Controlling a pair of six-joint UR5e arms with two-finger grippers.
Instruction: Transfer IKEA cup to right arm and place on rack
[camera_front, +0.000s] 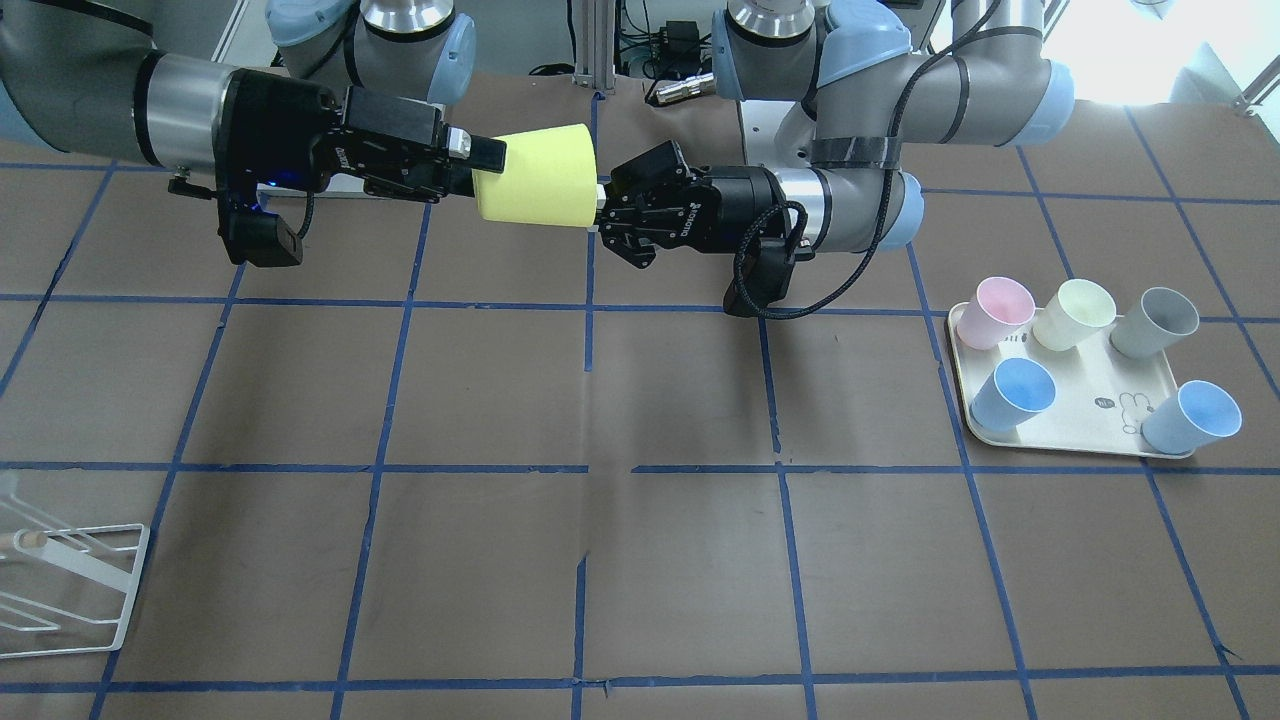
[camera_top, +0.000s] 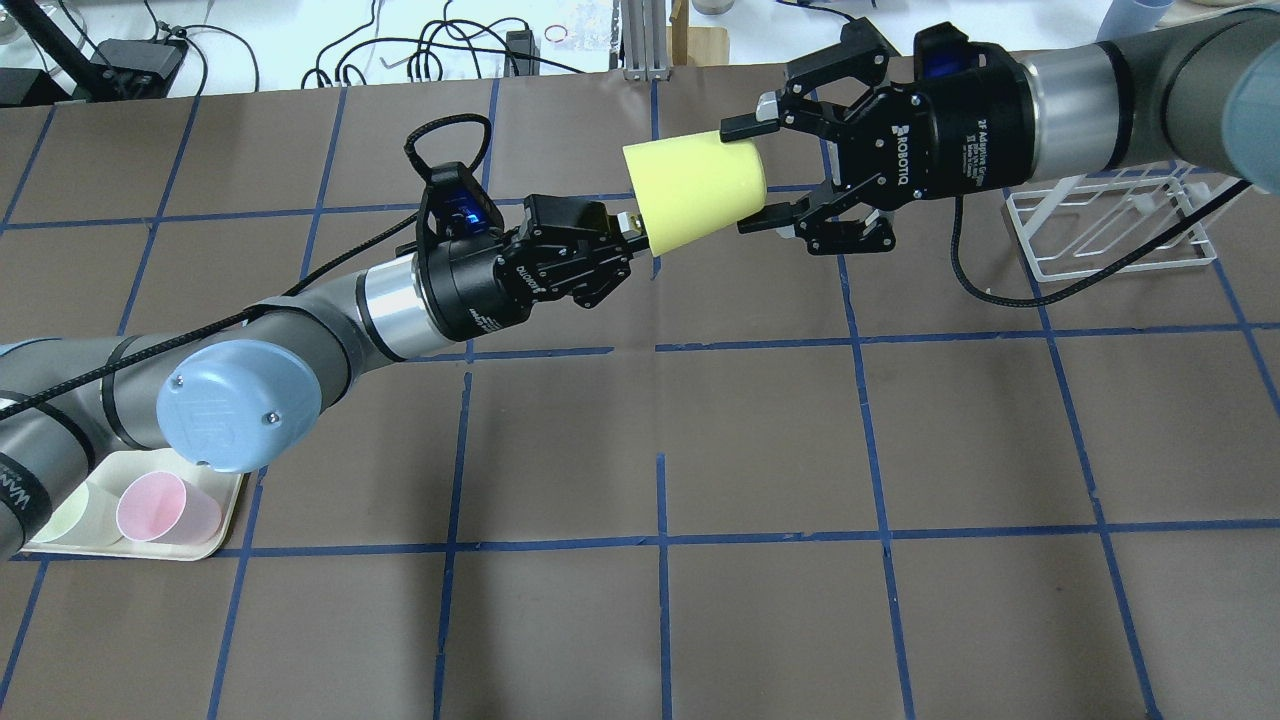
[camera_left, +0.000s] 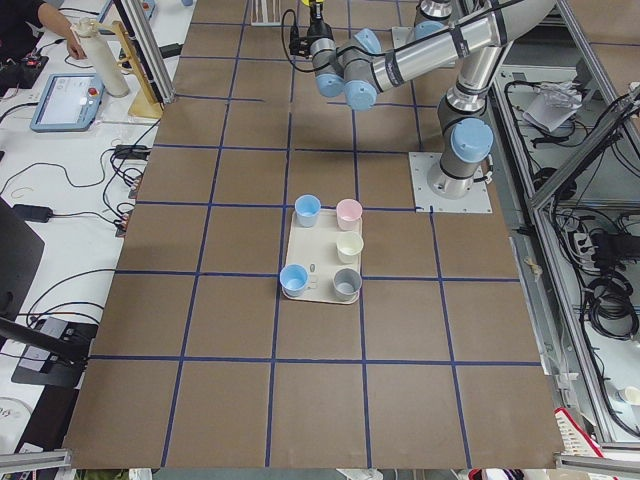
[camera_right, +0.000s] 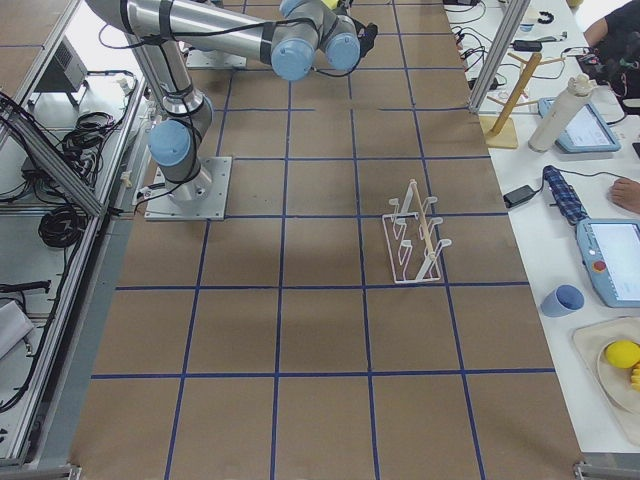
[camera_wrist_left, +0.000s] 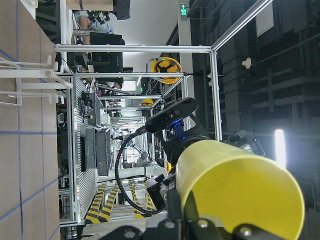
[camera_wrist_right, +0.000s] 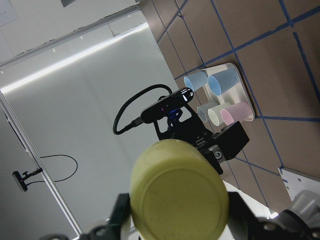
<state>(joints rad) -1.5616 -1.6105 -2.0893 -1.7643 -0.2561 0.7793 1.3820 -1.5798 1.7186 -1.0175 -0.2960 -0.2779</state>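
Note:
The bright yellow IKEA cup (camera_front: 540, 175) hangs on its side in the air between both grippers, above the far middle of the table (camera_top: 695, 190). My left gripper (camera_top: 632, 225) is shut on the cup's rim; the left wrist view shows the open mouth (camera_wrist_left: 235, 185). My right gripper (camera_top: 752, 172) has a finger on each side of the cup's base end and is still closing on it; the right wrist view shows the flat bottom (camera_wrist_right: 180, 190) between the fingers. The white wire rack (camera_top: 1110, 225) stands on the table behind my right arm, apart from the cup.
A cream tray (camera_front: 1090, 400) on my left side holds a pink cup (camera_front: 995, 312), a pale cream cup (camera_front: 1075, 314), a grey cup (camera_front: 1155, 322) and two light blue cups (camera_front: 1015, 393). The brown table carries a blue tape grid. The rack also shows in the front view (camera_front: 70, 590).

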